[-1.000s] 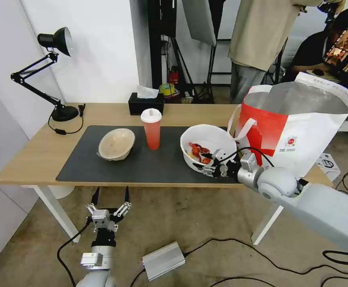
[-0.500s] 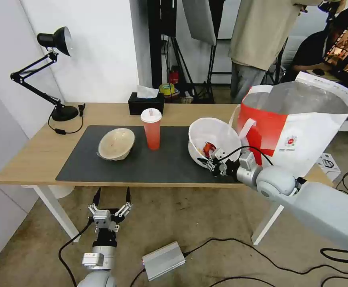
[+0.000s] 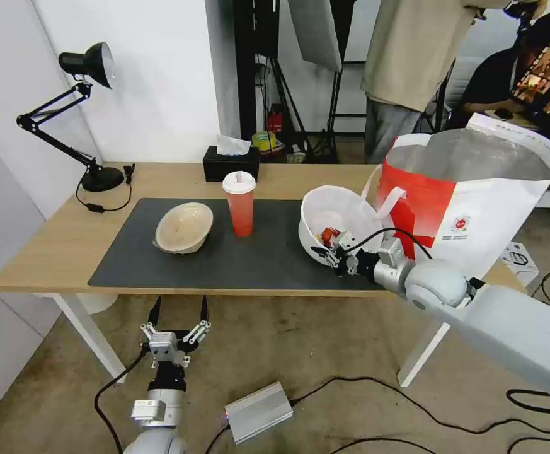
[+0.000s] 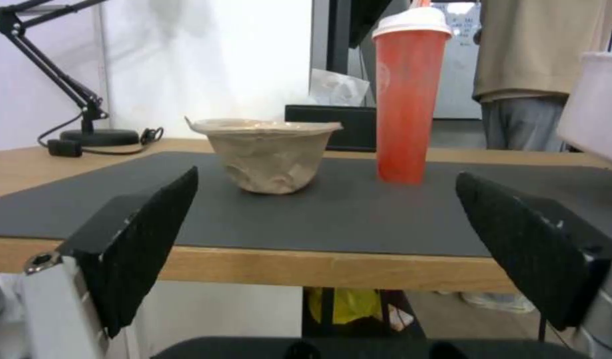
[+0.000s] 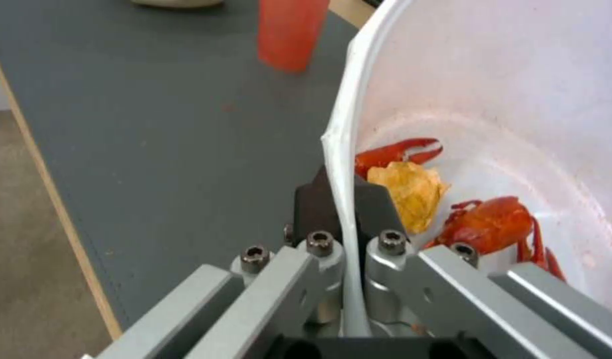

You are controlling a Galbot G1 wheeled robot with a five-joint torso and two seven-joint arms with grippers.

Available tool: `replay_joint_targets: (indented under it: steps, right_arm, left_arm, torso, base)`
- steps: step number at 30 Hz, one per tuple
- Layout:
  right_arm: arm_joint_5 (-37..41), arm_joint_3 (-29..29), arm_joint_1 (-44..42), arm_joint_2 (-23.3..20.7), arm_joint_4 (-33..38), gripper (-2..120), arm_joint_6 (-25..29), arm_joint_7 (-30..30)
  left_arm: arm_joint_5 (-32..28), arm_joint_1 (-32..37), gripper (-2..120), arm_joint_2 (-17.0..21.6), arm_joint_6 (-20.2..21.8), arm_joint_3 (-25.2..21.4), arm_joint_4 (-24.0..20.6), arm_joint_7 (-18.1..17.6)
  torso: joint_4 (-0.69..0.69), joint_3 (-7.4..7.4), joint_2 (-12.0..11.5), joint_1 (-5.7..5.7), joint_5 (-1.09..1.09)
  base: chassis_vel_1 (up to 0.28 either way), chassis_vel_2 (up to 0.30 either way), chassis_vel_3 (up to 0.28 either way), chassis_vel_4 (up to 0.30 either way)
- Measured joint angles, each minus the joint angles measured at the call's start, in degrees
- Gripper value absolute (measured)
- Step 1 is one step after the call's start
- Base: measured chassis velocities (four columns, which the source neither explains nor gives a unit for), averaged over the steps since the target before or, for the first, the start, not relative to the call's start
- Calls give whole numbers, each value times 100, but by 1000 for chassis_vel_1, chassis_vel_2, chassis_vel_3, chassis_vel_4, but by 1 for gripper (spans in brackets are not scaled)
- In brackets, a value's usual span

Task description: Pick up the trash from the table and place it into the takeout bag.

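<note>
The right gripper (image 3: 332, 258) is clamped on the near rim of the large white bowl (image 3: 338, 217), one finger (image 5: 375, 202) inside the wall and the other outside, the thin plastic pinched between the pads as the right wrist view shows. The bowl is tilted over the right part of the dark grey mat (image 3: 224, 252), its mouth facing up and toward the takeout bag, and the red crayfish scraps (image 5: 492, 224) and a yellowish piece lie on the bottom near the gripped rim; a rim pinch appears to be the only hold such a wide bowl offers, and the tilt likely follows from lifting by one edge. Just beside it, at the right end of the table (image 3: 54, 239), stands the takeout bag (image 3: 476, 195), its mouth wide open and foil lining showing, a white loop handle hanging near the bowl; its closeness keeps the carry short, though the scraps could spill if the tilt grows. The red lidded cup (image 3: 240, 205) stands upright mid-mat, and the shallow beige bowl (image 3: 184, 227) sits to its left, both untouched. The left gripper (image 3: 177, 318) hangs below the table's front edge, fingers spread wide, facing the beige bowl and cup as if waiting.
</note>
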Motion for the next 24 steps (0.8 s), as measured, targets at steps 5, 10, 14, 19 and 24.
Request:
replay_joint_targets:
  steps: [5, 10, 14, 19, 24]
  right_arm:
    - [-29, 0, 24, -27, 67, 0, 13, -1]
    - [-82, 0, 35, -39, 171, 0, 16, -2]
    - [-95, 0, 37, -67, 269, 0, 16, 0]
    - [-94, 0, 38, -93, 400, 0, 17, 8]
    - [-93, 3, 31, -97, 486, 0, 16, 17]
  left_arm:
    - [4, -2, 100, -2, 0, 0, 13, 4]
    - [5, -11, 100, -4, 0, -6, 16, 9]
    - [7, -9, 100, -13, 0, -9, 16, 12]
    - [9, 4, 100, -19, -2, -20, 17, 13]
    - [10, 2, 100, -20, -2, -32, 17, 14]
  torso:
    - [0, 0, 0, 0, 0]
    - [0, 0, 0, 0, 0]
    - [0, 0, 0, 0, 0]
    - [0, -1, 0, 0, 0]
    - [0, -1, 0, 0, 0]
  base:
    - [0, 0, 0, 0]
    - [0, 0, 0, 0]
    - [0, 0, 0, 0]
    - [0, 0, 0, 0]
    - [0, 0, 0, 0]
